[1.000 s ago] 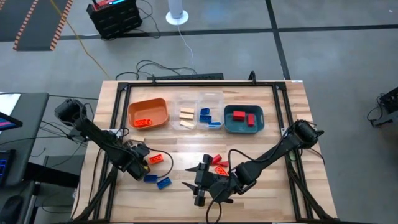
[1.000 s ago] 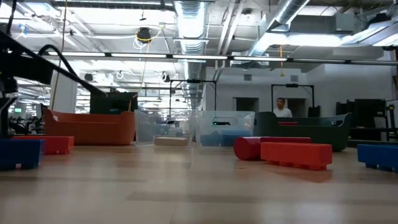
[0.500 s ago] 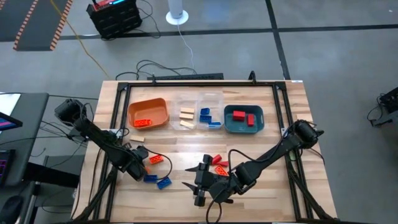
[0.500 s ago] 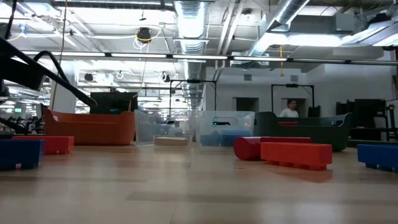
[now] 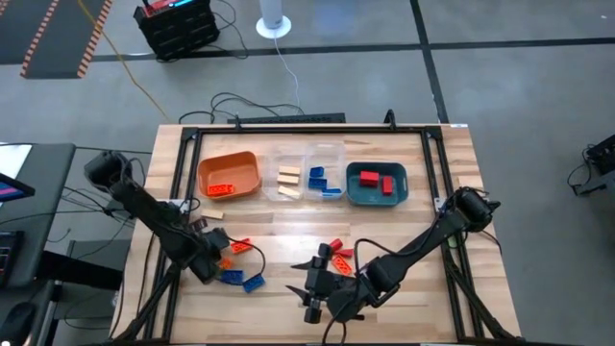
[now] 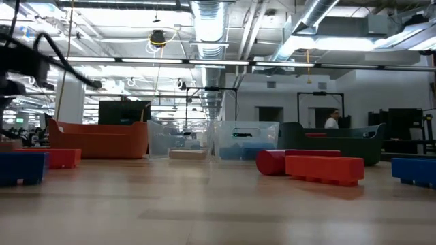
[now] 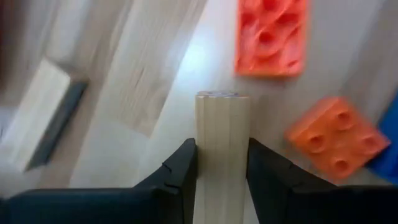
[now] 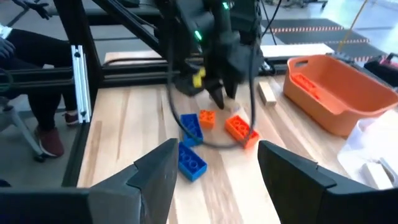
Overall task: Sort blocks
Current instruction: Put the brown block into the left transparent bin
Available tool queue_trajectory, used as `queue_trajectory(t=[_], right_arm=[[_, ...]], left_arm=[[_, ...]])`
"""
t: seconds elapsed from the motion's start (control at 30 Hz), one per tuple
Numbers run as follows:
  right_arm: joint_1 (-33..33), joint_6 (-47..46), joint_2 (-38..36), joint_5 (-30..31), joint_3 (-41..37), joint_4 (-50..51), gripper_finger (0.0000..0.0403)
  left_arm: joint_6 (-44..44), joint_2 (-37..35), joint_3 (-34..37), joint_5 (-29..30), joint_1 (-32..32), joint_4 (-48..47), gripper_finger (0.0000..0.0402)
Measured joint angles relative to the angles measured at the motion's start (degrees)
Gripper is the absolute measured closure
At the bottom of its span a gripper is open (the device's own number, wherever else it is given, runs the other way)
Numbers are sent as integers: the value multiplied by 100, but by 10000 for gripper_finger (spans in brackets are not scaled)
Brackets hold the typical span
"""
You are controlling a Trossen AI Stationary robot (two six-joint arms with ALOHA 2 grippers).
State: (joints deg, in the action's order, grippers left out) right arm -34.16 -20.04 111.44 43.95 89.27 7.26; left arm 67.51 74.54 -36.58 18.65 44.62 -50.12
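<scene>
On the wooden bench [image 5: 288, 226], the left tool [image 7: 219, 163] grips a tan block [image 7: 222, 149] endwise for its clear tray [image 5: 288, 173], while the right tool [image 8: 211, 165] waits open.

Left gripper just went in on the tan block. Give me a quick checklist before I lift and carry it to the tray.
1. Grip: left gripper has its fingers closed on both sides of the tan block - ok.
2. Block centred between the fingers - ok.
3. Nearby orange blocks are apart from the held one - ok.
4. Clear tray with tan blocks already in one compartment - ok.
5. Right gripper open, waiting near the table's front edge, off the path - ok.
6. Whether the block is off the table yet - cannot tell.
</scene>
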Motion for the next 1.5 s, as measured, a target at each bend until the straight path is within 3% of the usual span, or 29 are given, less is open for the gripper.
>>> queue_trajectory(t=[0.23, 0.4, 0.6, 0.8, 1.0, 1.17, 1.27, 1.37, 1.5], right_arm=[[155, -86, 32, -121, 0, 254, 149], [637, 309, 39, -403, -333, 141, 149], [1298, 744, 47, -488, -583, -499, 149], [1376, 676, 48, -451, -601, -970, 149], [1303, 971, 120, -293, -590, -1673, 149], [1407, 1152, 133, -238, -592, -1387, 149], [1454, 1288, 18, -182, -592, -956, 149], [1488, 1278, -227, -180, -592, -432, 149], [1527, 921, -502, -180, -590, 471, 149]], left_arm=[[790, -554, -2, 1598, 948, -107, 299], [1162, -755, -2, 3468, 1394, -73, 299], [1139, -758, -6, 5641, 1335, 160, 293], [1508, -758, -9, 6868, 1163, 228, 293], [1898, -758, -11, 7002, 888, 360, 293], [1270, -753, -11, 6929, 646, 838, 293], [409, -793, -57, 6549, 224, 1055, 293], [-572, -881, -271, 5793, -424, 1097, 293], [-2548, -1013, -526, 4793, -1435, 1678, 293]])
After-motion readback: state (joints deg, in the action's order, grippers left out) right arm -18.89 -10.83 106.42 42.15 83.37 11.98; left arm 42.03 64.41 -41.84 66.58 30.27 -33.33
